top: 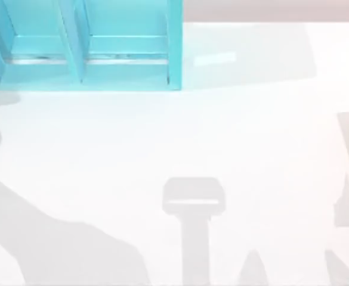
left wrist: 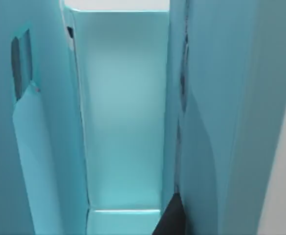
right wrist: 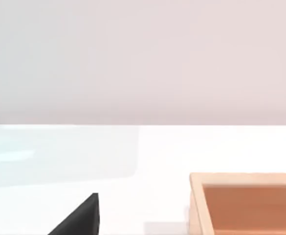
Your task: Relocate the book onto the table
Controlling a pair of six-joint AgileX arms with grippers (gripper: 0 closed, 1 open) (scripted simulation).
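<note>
At the left gripper point(left wrist: 171, 220), a dark tip is poking up into the left wrist view, and I cannot tell whether the jaws are released or clenched. Around it the turquoise shelf unit point(left wrist: 123, 98) is closing in, with teal walls on both sides and a paler back panel ahead, so this gripper is reaching into a compartment. The book is matching those walls in colour, and I cannot pick it out for certain; I am judging it to be standing among these panels.

A hardback like this is likely handling stiff and moderately heavy, with a smooth cover that may be slipping under a light pinch. Gripping across both covers near the spine looks the safest hold.

The right gripper point(right wrist: 81, 218) is sitting parked low over the table point(top: 252, 149), its jaw state also beyond telling, with a wooden tray point(right wrist: 245, 205) near it.

From above, the shelf unit point(top: 126, 77) is occupying about 11 o'clock on the table, a layout the wrist cameras are not giving; the compartment's interior is coming from the left wrist camera.
</note>
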